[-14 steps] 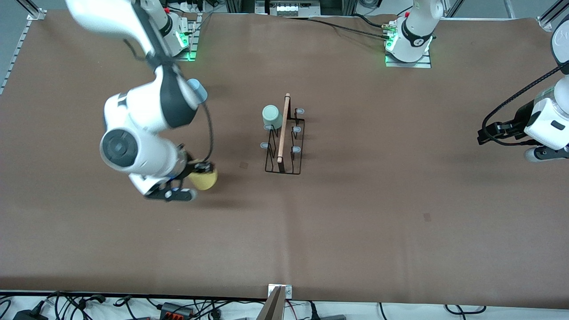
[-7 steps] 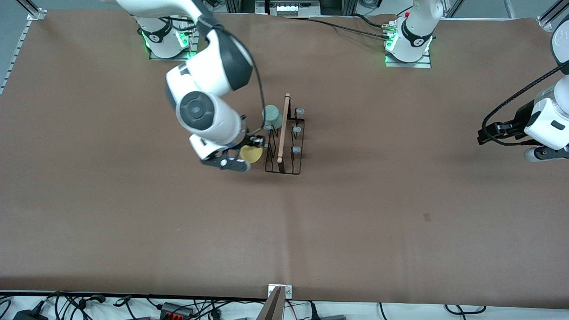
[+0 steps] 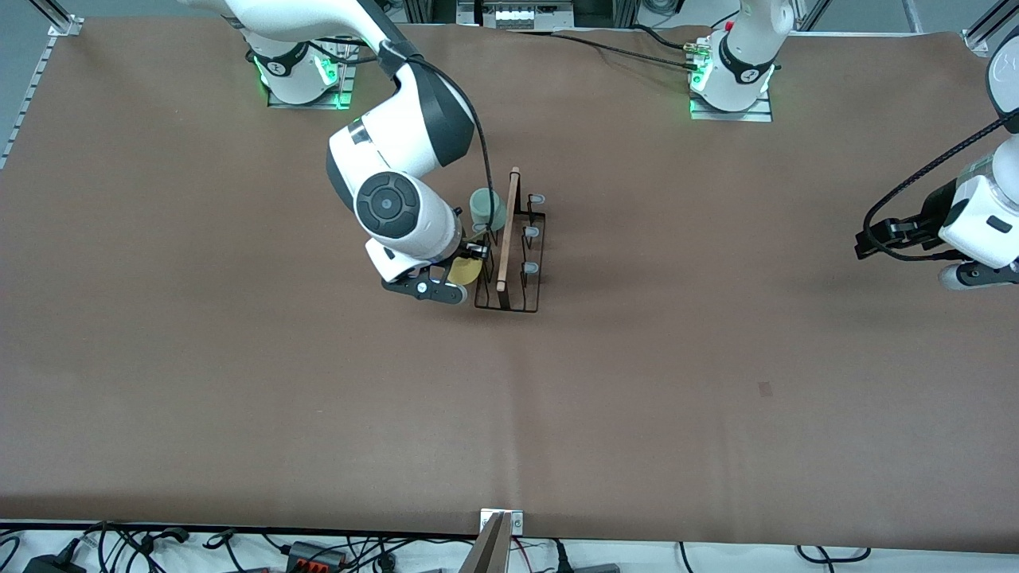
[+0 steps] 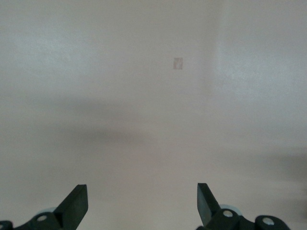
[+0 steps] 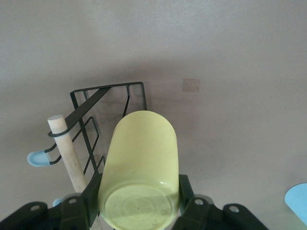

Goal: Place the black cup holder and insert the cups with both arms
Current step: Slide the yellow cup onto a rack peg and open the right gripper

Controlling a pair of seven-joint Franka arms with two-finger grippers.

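Yellow cup [image 5: 141, 167] sits pinched in the right hand [image 5: 139, 203], seemingly over the black cup holder [image 3: 509, 255]; left hand [image 4: 141, 211] waits spread.

Brown table cover [image 3: 637, 414], small dark patch [image 3: 765, 388]; cables [image 3: 318, 549] along near edge.

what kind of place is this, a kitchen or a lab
Most likely a robotics lab: two arms bolted to a brown-covered table, aluminium framing at its corners, cables along its edge, and a cup holder and two cups on it.
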